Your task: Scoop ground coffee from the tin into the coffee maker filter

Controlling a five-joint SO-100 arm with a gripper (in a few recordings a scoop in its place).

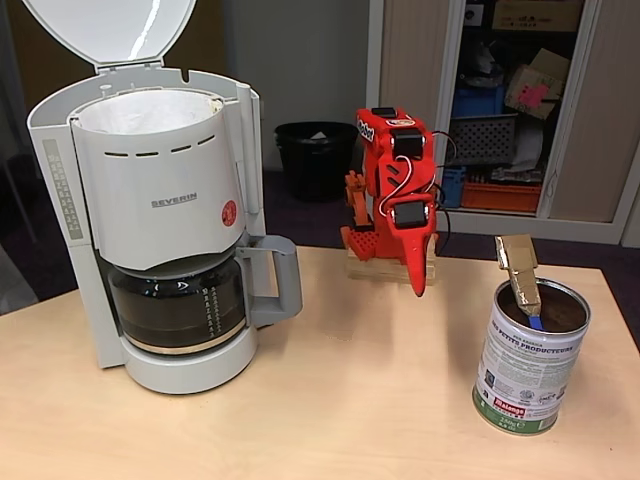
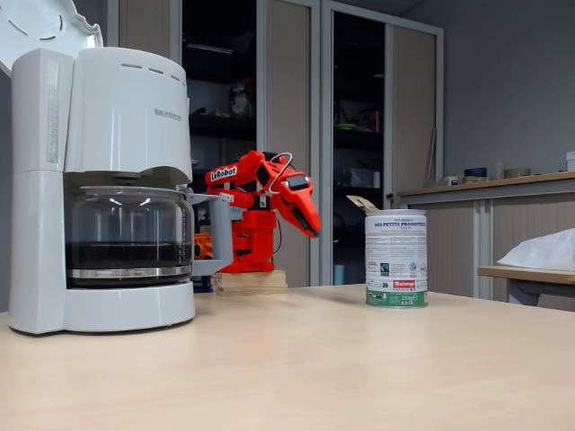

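The tin stands open near the table's right front edge, ground coffee inside and a scoop leaning in it. The red gripper hangs closed and empty, well apart from it. Bare tabletop separates the tin from the coffee maker, whose coffee maker filter sits open-topped.

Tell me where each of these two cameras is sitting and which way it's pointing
A fixed view: raised in front of the table, looking down across it at the coffee maker, the open tin and the red arm, gripper hanging tip down.
A fixed view: low, near tabletop height, looking level across the table; the coffee maker is close on the left, the arm behind, gripper angled down.
Both fixed views share the coffee maker, carafe, tin and arm.
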